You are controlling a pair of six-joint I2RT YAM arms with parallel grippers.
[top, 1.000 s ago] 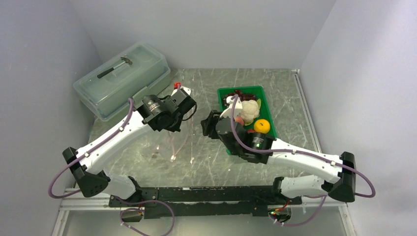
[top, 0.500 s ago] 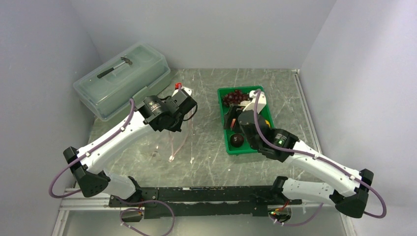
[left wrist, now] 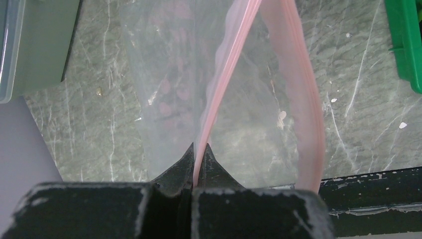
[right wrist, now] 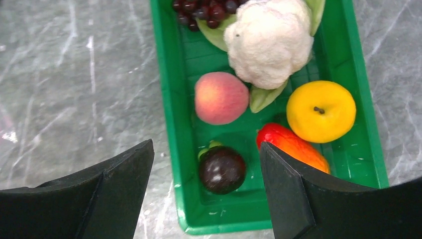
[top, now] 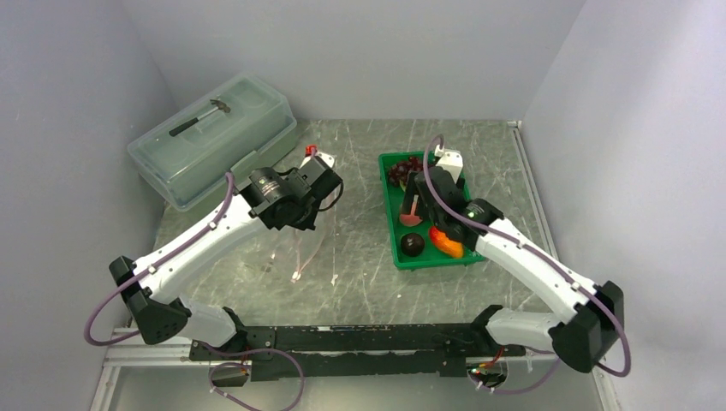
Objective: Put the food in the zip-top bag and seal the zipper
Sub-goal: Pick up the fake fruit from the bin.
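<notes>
Hovering over the green plastic tray point(right wrist: 166, 99), my right gripper point(right wrist: 206, 149) has its fingers spread wide and holds nothing. The round dark plum point(right wrist: 222, 169) sits in the tray's near end, almost in line with the gap between them. Past it lie the pink-red peach point(right wrist: 221, 97), white cauliflower with green leaves point(right wrist: 268, 42), orange point(right wrist: 321, 110) and red-orange pepper point(right wrist: 293, 144). The tray's long axis runs away from me, and this arm is the nearer one to the food. My left gripper point(left wrist: 199, 149) is pressed together on the thin pale pink zipper strip point(left wrist: 224, 84) of the clear crinkly zip-top bag point(left wrist: 164, 74), well to the tray's left, its mouth parted. The dark purple grape bunch point(right wrist: 204, 7) is cut off at the frame edge. I cannot tell whether the dim blotches behind the plastic are contents.
</notes>
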